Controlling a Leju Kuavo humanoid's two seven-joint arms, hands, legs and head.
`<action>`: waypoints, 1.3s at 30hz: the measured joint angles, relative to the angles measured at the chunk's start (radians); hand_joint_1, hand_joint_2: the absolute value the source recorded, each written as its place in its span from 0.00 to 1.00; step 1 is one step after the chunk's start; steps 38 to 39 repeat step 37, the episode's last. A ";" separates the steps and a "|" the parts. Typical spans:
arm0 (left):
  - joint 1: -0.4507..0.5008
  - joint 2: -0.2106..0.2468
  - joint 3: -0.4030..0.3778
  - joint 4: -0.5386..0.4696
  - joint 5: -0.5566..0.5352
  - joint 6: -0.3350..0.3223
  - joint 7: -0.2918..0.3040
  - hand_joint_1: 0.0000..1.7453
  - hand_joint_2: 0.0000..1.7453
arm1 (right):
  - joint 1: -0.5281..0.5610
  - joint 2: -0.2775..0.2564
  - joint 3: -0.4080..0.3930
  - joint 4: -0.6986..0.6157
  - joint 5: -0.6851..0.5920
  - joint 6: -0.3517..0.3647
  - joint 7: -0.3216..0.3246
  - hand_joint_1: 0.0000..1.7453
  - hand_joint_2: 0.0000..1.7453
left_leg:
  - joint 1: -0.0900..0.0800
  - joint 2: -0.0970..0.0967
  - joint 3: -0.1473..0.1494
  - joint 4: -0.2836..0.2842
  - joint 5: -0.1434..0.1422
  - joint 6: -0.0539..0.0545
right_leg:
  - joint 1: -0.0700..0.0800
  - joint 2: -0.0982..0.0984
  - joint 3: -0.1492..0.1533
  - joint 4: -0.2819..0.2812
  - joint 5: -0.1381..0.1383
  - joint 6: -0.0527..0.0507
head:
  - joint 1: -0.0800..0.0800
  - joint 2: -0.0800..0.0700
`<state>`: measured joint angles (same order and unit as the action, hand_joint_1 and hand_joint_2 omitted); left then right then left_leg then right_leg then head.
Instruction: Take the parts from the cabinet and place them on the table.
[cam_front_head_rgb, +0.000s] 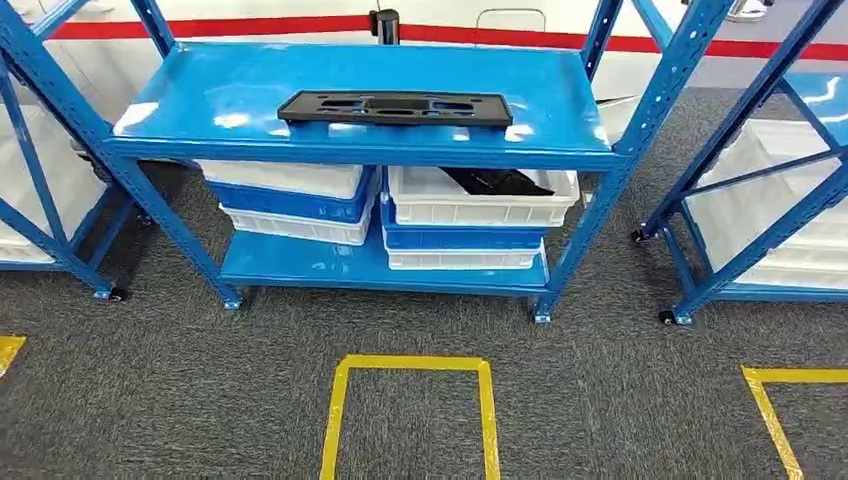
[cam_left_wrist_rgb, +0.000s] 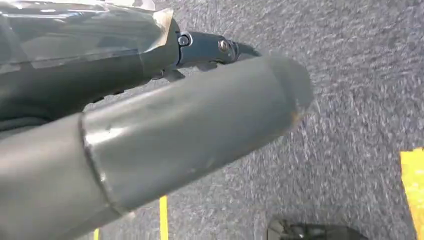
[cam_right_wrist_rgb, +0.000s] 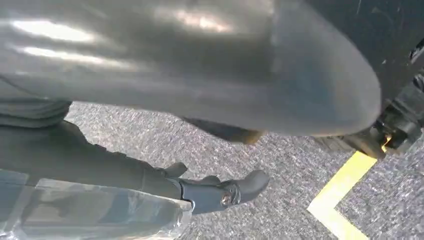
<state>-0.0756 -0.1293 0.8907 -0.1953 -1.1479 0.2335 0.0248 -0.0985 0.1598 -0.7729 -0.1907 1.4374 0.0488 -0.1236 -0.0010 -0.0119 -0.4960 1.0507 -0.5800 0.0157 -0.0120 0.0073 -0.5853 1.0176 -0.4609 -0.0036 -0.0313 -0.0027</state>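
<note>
A long flat black part (cam_front_head_rgb: 395, 107) lies on the top board of the blue cabinet (cam_front_head_rgb: 230, 95), near its front edge. Under that board, another black part (cam_front_head_rgb: 497, 181) sticks out of the upper white bin (cam_front_head_rgb: 480, 208) on the right. My left hand (cam_left_wrist_rgb: 200, 125) hangs over the grey carpet with its thumb and a dark finger (cam_left_wrist_rgb: 220, 46) stretched out and nothing in it. My right hand (cam_right_wrist_rgb: 200, 75) also hangs over the carpet, its dark finger (cam_right_wrist_rgb: 225, 192) extended, holding nothing.
White and blue bins (cam_front_head_rgb: 290, 200) are stacked on the lower shelf. Similar blue racks stand at the left (cam_front_head_rgb: 40, 200) and right (cam_front_head_rgb: 760, 200). A yellow tape square (cam_front_head_rgb: 410, 365) marks the carpet in front of the cabinet, with another yellow corner (cam_front_head_rgb: 770, 390) to its right.
</note>
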 joint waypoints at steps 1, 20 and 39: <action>0.000 -0.001 0.000 0.000 0.000 0.000 -0.002 0.00 0.00 | -0.001 0.001 0.000 0.000 -0.002 0.000 0.000 0.00 0.00 | 0.002 0.002 -0.034 0.060 -0.027 -0.006 | -0.001 -0.002 0.007 0.000 -0.007 -0.011 | -0.001 0.000; 0.000 0.006 -0.002 0.001 -0.006 -0.042 -0.074 0.00 1.00 | -0.001 -0.002 0.000 0.000 -0.002 -0.039 0.022 0.00 0.00 | 0.010 0.002 -0.080 -0.027 0.103 0.000 | 0.003 0.004 0.137 -0.037 -0.083 0.042 | 0.008 0.000; -0.003 0.021 -0.018 0.001 -0.046 -0.050 -0.025 0.00 0.00 | 0.008 -0.003 0.000 0.000 -0.013 -0.070 0.012 0.00 0.00 | 0.010 0.004 -0.066 -0.028 0.097 0.011 | 0.002 0.002 0.153 -0.067 -0.098 0.042 | 0.007 0.000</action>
